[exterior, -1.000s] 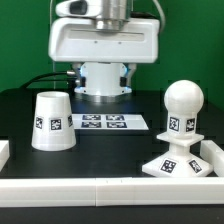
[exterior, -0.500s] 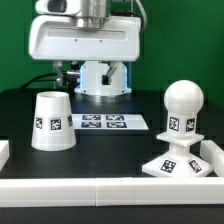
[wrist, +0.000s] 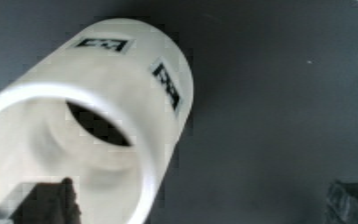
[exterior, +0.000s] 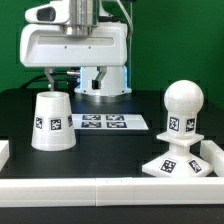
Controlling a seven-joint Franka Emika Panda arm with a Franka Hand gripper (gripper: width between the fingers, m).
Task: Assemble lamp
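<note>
Shade [exterior: 52, 122] sits upright on bench [exterior: 110, 150], directly below gripper [wrist: 202, 205]. Gripper spread, nothing held. Fingers should be lowered straddling the shade wall, centred before closing, to avoid tipping.

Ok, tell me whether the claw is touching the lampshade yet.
Apart. In the wrist view, one claw fingertip shows over the shade's rim, the other far off beside it. In the exterior view, the claw hangs above the shade.

shade [exterior: 51, 121] exterior view's left | marker board [exterior: 103, 123] between | bulb [exterior: 183, 108] on base [exterior: 180, 160] right
</note>
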